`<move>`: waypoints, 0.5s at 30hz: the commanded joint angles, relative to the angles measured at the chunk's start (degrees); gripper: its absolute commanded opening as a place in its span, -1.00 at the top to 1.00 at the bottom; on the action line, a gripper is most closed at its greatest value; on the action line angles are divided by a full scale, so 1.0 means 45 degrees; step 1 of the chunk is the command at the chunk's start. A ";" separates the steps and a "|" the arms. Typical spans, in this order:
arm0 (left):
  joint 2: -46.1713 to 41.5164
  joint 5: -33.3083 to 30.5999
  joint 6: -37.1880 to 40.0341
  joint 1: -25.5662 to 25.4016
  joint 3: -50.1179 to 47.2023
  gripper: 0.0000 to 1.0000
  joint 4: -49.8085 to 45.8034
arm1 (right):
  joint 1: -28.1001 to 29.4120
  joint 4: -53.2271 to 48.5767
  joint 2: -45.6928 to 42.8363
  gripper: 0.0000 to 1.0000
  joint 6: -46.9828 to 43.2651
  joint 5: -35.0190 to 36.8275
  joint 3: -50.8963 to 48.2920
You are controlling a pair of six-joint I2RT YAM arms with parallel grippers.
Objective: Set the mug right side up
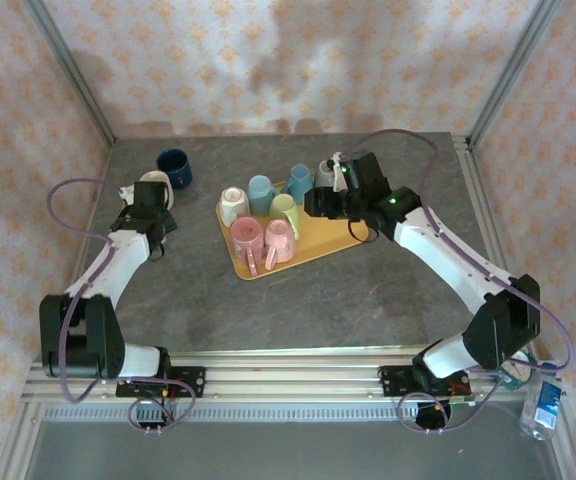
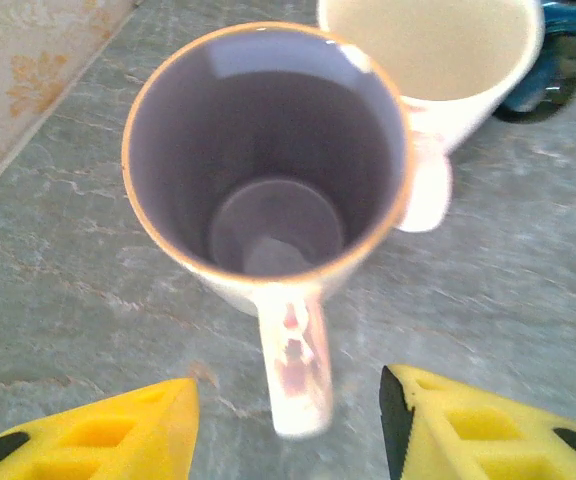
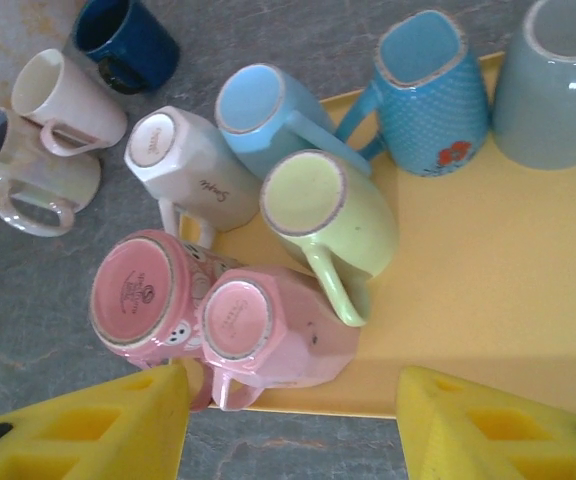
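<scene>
Left claw point(image 2: 286, 420), parted and empty, faces the upright mug point(image 2: 268, 140) on the surface point(image 2: 68, 300), far left: glazed, likely stiff, slippery, breakable, best gripped by its rim; right claw point(image 3: 293, 400) parted, empty, above tray point(image 3: 488, 300).

A grey, stone-patterned bench point(image 1: 318, 300) is enclosed by pale pink walls point(image 1: 268, 60) printed with small orange flowers. Slim aluminium posts point(image 1: 68, 70) stand at the corners. Soft shadows fall on the back wall, and metal rails point(image 1: 288, 370) line the near edge.

Robot lab cell, not a home: aluminium frame posts point(image 1: 73, 75) box in a grey table point(image 1: 368, 300), floral wall panels point(image 1: 298, 60) as backdrop, left arm point(image 1: 118, 262) and right arm point(image 1: 448, 255) bolted to a slotted rail point(image 1: 288, 372).
</scene>
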 commanded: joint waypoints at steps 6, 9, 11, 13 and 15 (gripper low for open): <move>-0.3396 0.5013 -0.0559 -0.0369 -0.0095 -0.08 -0.1642 | -0.0068 -0.0790 -0.0941 -0.04 0.1563 0.1233 -0.1192; -0.3629 0.6535 -0.0074 -0.1187 0.0232 -0.08 -0.2032 | -0.0065 -0.0825 -0.0990 -0.04 0.1864 0.1816 -0.1558; -0.3556 0.7166 0.0412 -0.1835 0.0524 -0.08 -0.2430 | -0.0103 -0.0934 -0.0907 -0.04 0.1353 0.2555 -0.1575; -0.3459 0.7739 0.0665 -0.2266 0.0615 -0.07 -0.2434 | -0.0417 -0.1152 -0.0585 -0.06 0.0431 0.2733 -0.1318; -0.3385 0.8337 0.0673 -0.2507 0.0551 -0.06 -0.2097 | -0.1033 -0.1160 -0.0142 -0.05 -0.0749 0.1981 -0.1005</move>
